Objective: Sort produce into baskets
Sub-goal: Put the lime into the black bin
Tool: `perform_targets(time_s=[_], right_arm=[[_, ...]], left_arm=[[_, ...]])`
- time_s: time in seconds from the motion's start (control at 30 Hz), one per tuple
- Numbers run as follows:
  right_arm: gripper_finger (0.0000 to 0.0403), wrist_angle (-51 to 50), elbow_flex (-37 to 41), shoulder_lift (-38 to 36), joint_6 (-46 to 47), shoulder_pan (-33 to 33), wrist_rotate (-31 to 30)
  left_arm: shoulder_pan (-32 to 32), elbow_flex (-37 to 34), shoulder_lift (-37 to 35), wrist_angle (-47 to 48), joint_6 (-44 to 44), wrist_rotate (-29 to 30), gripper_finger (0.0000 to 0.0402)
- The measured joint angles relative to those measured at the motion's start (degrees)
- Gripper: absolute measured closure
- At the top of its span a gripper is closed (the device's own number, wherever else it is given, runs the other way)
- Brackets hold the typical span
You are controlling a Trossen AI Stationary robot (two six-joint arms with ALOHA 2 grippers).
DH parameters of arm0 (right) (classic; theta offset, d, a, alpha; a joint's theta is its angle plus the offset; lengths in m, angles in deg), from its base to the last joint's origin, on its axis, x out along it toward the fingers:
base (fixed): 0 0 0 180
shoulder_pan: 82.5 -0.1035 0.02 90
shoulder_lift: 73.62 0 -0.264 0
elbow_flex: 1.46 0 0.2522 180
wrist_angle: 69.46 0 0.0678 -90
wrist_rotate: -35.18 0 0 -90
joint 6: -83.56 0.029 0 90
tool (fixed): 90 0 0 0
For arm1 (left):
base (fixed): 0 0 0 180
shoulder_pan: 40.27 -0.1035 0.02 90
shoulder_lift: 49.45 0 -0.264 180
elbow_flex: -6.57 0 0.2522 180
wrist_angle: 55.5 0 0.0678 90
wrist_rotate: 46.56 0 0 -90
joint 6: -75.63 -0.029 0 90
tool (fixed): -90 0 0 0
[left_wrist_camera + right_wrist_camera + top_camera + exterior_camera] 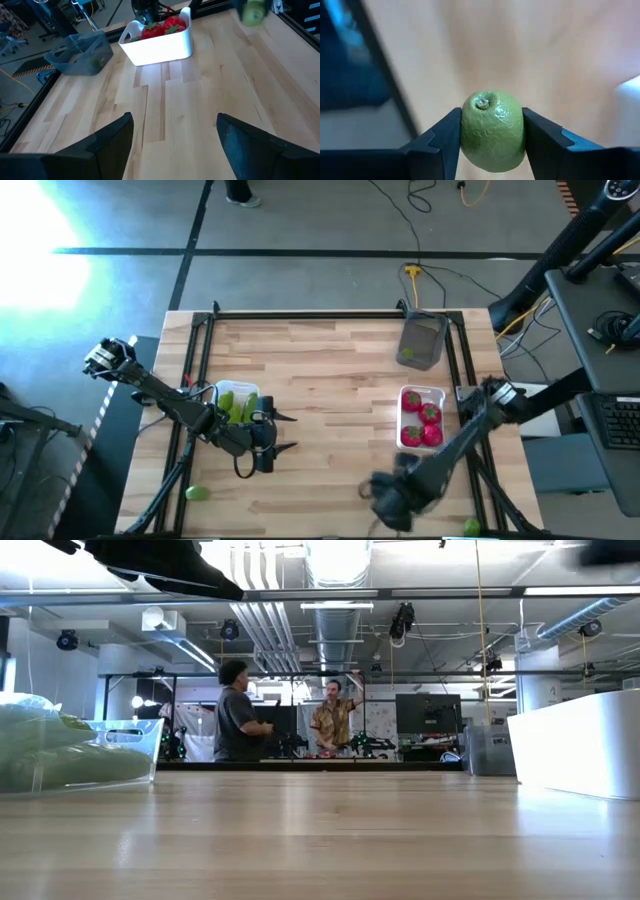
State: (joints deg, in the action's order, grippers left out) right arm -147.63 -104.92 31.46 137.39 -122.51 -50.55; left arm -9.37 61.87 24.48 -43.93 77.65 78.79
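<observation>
Right gripper (492, 145) low at the near worktop edge, arm stretched in from the right side, fingers (442, 142) pinching a lime (492, 131) on both sides; left gripper (283, 432) hovers mid-left, fingers spread, empty.

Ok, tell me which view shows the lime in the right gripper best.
The right wrist view: the lime sits in plain sight between the right gripper fingers. The left wrist view catches it small and blurred. The high view hides it under the arm; the low view misses it.

A green lime (493, 131) sits between the right pincer (491, 137) fingers, apparently touching both; blurred wood behind.
</observation>
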Motion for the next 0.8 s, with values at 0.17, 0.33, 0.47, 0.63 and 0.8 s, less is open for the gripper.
perform_targets(time_s=[0.17, 0.33, 0.47, 0.63, 0.8], right_arm=[[0.0232, -12.9, -13.9, -1.8, -6.4, 7.6, -25.0], [0.0232, -24.7, -21.4, -2.9, -4.4, 19.0, -36.2], [0.0232, -23.6, -18.2, -5.7, -4.3, 30.6, -36.9], [0.0232, -25.4, -8.4, -8.5, -0.6, 47.0, -38.3], [0.0232, -19.8, 3.4, -10.3, 0.1, 60.2, -36.9]], left_arm=[[0.0, 0.0, 0.0, 0.0, 0.0, 0.0, 0.0134], [0.0, 0.0, 0.0, -0.4, 0.0, 0.0, 0.0134], [0.0, 0.0, 0.0, -0.8, 0.0, 0.0, 0.0134], [0.0, 0.0, 0.0, -1.5, 0.0, 0.0, 0.0134], [0.0, 0.0, 0.0, -1.9, 0.0, 0.0, 0.0134]])
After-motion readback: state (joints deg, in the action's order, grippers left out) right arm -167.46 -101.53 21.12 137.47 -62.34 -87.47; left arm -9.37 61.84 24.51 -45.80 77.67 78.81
